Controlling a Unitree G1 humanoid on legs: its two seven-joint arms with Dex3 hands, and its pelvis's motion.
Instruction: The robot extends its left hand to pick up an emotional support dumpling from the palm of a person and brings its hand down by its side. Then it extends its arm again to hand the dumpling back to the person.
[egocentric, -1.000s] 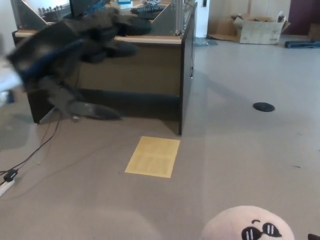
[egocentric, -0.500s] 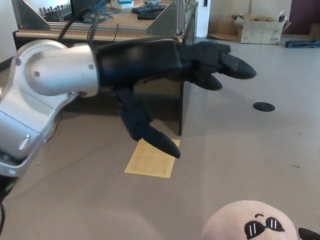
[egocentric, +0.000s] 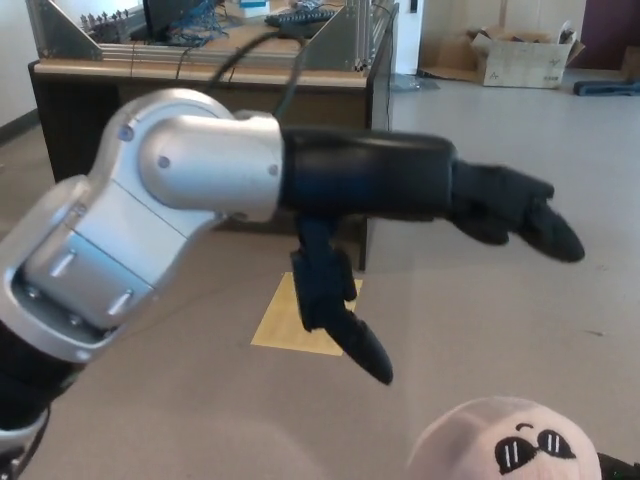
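- Head view: the robot's left arm reaches in from the 9 o'clock edge and stretches across the middle toward 3 o'clock, silver casing near the camera, black forearm beyond it.
- The left hand holds nothing; its digits are spread apart, two thick fingers pointing toward 3 o'clock and the thumb hanging down toward 6 o'clock.
- The emotional support dumpling, pale pink with a black sunglasses face, sits at the 5 o'clock corner, partly cut by the bottom edge. It lies below the hand and well apart from it, touching no left finger. What carries it cannot be seen.
- A yellow sheet lies flat on the floor at centre, partly behind the thumb.
- A dark counter stands at 12 o'clock behind the arm, cables trailing over its top.
- A cardboard box sits at 1 o'clock on the floor.
- The right hand shows only a black finger at the bottom right edge, beside the dumpling.
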